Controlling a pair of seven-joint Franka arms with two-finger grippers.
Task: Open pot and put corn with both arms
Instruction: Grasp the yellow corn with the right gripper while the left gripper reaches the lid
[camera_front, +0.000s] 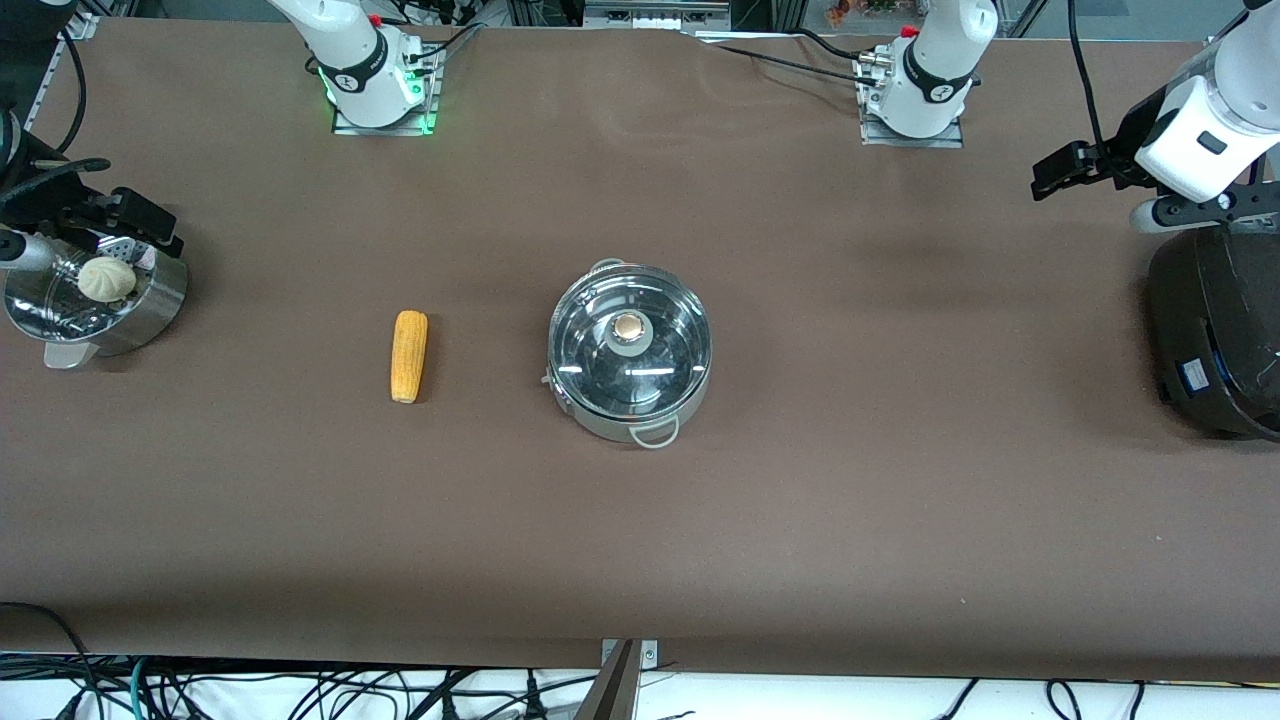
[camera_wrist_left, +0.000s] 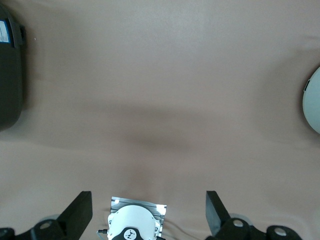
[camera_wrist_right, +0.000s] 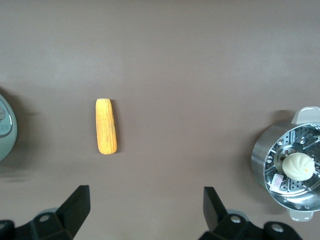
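Observation:
The steel pot stands mid-table with its glass lid on it and the tan knob on top. The corn lies on the table beside the pot, toward the right arm's end; it also shows in the right wrist view. My right gripper is up in the air over the table beside the steamer pot, open and empty. My left gripper is up over the table beside the black cooker, open and empty. The pot's edge shows in both wrist views.
A steel steamer pot with a pale bun stands at the right arm's end. A big black cooker stands at the left arm's end. The table is covered with brown cloth.

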